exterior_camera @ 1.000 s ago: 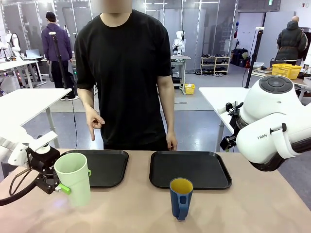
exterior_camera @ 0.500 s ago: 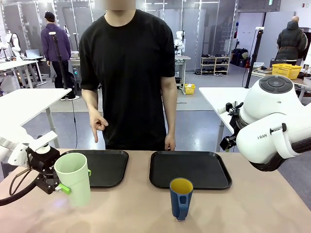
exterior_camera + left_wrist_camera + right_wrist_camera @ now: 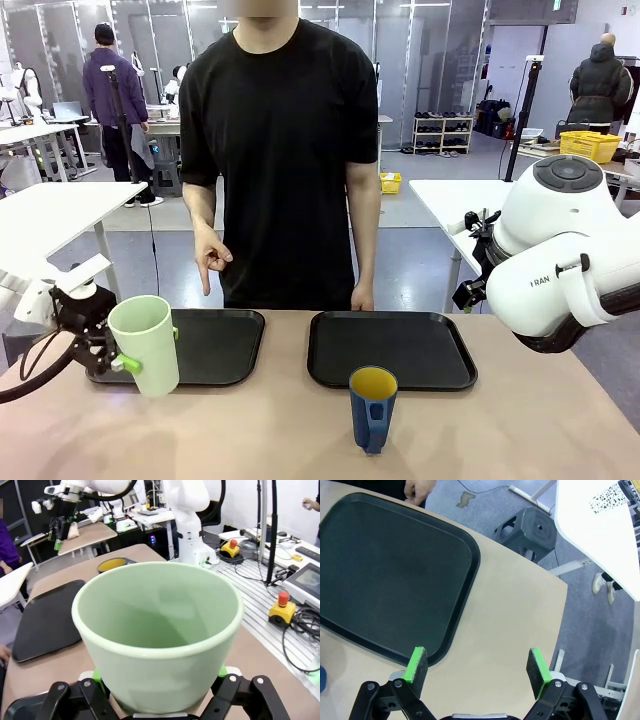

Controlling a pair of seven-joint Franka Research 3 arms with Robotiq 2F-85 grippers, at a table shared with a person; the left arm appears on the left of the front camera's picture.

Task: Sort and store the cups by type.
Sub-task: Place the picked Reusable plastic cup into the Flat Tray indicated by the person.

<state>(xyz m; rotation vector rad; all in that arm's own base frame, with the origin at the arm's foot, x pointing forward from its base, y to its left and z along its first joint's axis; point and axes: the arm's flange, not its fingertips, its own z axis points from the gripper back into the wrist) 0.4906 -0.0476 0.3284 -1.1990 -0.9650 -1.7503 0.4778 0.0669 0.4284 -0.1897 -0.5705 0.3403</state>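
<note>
A tall pale green tumbler (image 3: 144,343) hangs slightly tilted over the front left corner of the left black tray (image 3: 222,345). My left gripper (image 3: 150,352) is shut on its lower body. From the left wrist the tumbler (image 3: 160,630) looms large between the green pads of that gripper (image 3: 160,700). The dark blue mug (image 3: 372,408) with a yellow inside stands on the table in front of the right black tray (image 3: 392,350); its rim (image 3: 112,564) peeks up behind the tumbler. My right gripper (image 3: 477,665) is open above the table beside the right tray (image 3: 395,575), holding nothing.
A person in black stands at the far side, one hand (image 3: 212,260) pointing down toward the left tray, the other resting at the right tray's far edge (image 3: 420,487). The white right arm (image 3: 560,260) stands high at the right. Both trays hold nothing.
My left gripper has carried the green tumbler back toward the left tray. The person has stepped a little to the right, still pointing down.
</note>
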